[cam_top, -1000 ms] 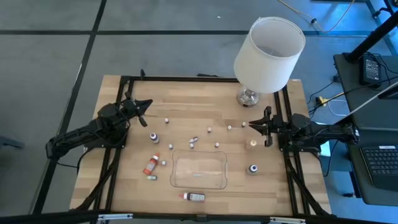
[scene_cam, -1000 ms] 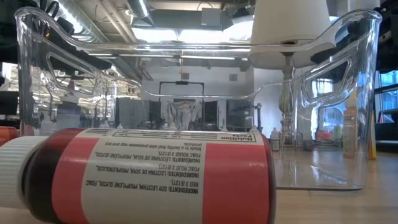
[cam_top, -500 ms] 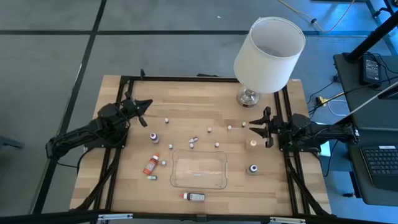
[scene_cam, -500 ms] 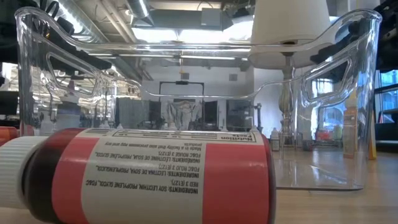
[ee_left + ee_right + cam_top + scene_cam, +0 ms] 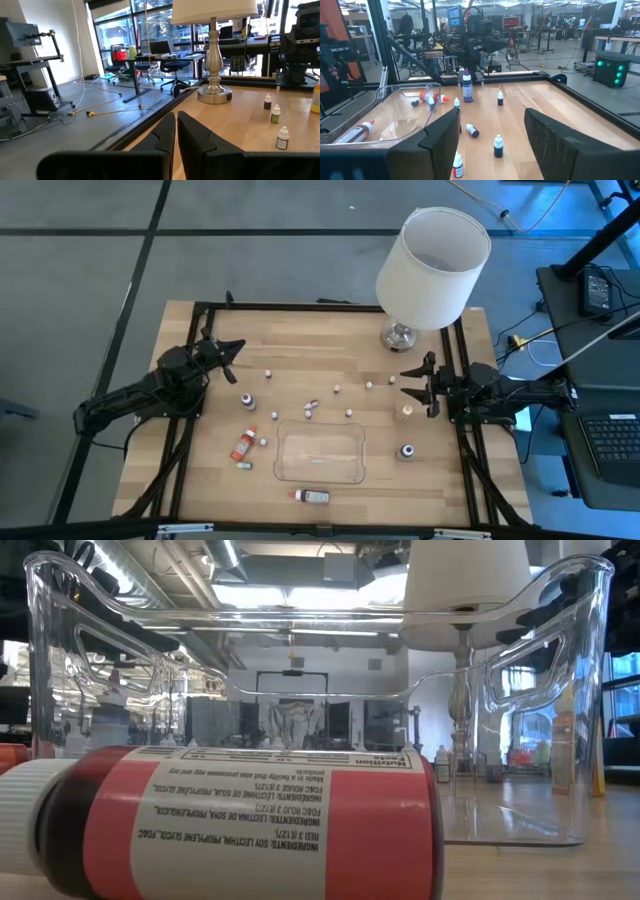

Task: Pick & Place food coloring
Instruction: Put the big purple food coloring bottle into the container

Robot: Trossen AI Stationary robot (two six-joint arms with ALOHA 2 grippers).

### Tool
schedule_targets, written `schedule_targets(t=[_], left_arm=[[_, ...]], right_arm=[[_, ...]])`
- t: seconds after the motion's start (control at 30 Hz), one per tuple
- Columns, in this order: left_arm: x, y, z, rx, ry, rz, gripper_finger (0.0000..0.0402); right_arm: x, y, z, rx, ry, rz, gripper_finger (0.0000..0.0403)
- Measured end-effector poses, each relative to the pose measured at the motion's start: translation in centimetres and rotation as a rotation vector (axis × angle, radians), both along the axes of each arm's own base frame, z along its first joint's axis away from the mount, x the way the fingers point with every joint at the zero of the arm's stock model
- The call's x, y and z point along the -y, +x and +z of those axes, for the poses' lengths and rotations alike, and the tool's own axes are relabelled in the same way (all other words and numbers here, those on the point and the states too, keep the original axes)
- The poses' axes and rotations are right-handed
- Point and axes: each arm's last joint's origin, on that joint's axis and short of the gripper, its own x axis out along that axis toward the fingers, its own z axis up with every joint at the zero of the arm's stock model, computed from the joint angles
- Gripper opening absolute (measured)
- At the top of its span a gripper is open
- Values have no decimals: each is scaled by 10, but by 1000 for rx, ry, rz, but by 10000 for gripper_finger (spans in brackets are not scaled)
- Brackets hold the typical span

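Observation:
Several tiny food coloring bottles stand or lie scattered on the wooden table. One small bottle (image 5: 338, 390) stands near the middle and a dark one (image 5: 407, 451) toward the right. An orange one (image 5: 243, 445) lies left of the clear tray (image 5: 320, 470). A red one (image 5: 312, 496) lies on its side at the near edge and fills the low view (image 5: 230, 820). My left gripper (image 5: 238, 346) is shut at the table's left (image 5: 176, 125), pointing level over the table. My right gripper (image 5: 405, 383) stands open at the right side (image 5: 492, 132), level, with nothing between its fingers.
A lamp with a white shade (image 5: 432, 252) stands on its metal base (image 5: 398, 337) at the far right corner, close to my right arm. A yellowish bottle (image 5: 405, 410) stands just near of the right gripper. Dark frame rails (image 5: 300, 307) run along the table's edges.
My right gripper has opened its fingers while staying where it was. Nothing on the table has moved.

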Motion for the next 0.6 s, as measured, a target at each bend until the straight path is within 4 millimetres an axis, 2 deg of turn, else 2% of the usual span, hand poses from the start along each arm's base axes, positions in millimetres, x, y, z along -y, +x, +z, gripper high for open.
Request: schedule_targets(t=[0.6], left_arm=[[0,0,0,9,-13,-1,17]], right_arm=[[1,-1,7,72,-73,-35,223]])
